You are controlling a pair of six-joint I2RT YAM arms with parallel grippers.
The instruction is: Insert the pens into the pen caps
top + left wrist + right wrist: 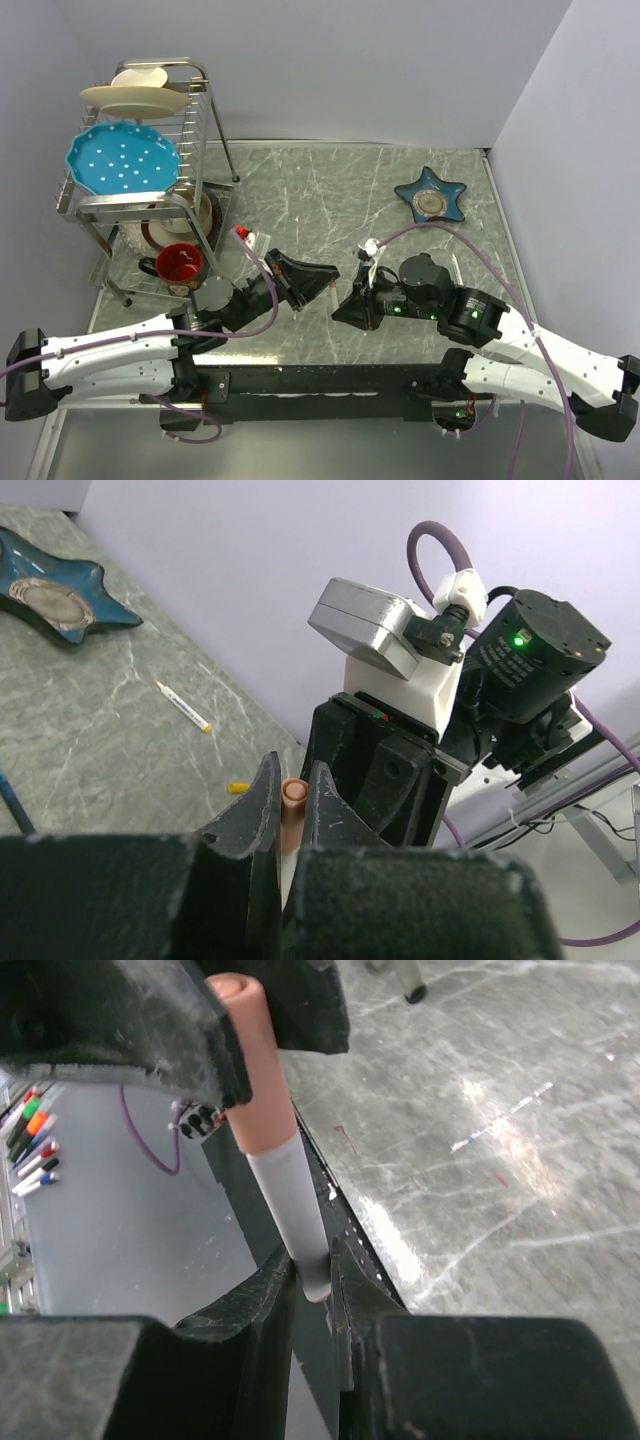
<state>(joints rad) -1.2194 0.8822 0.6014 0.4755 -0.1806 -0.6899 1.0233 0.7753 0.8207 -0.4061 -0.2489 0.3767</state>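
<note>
Salmon-pink cap (255, 1070), pinched in the left gripper (293, 785), seems seated on the white pen barrel (292, 1205) that the right gripper (312, 1275) clamps above the tabletop (100, 740), while a second pen (183, 705) and a yellow cap (238, 787) lie apart there, not yet joined.

This is a robotics lab test cell dressed as a kitchen corner, not a real home. A grey marble-patterned surface (330, 190) is boxed in by plain pale partition walls (350, 70). A white-and-black left arm (110, 360) and a matching right arm (540, 360) are fixed to a black base rail (320, 380) at its near edge, trailing purple cables (418, 555). The kitchen props are few: a metal wire dish rack (130, 204) holding a turquoise plate (122, 160) and a cream plate (130, 97), a red mug (180, 263) at its foot, and a blue star-shaped dish (430, 197).
</note>
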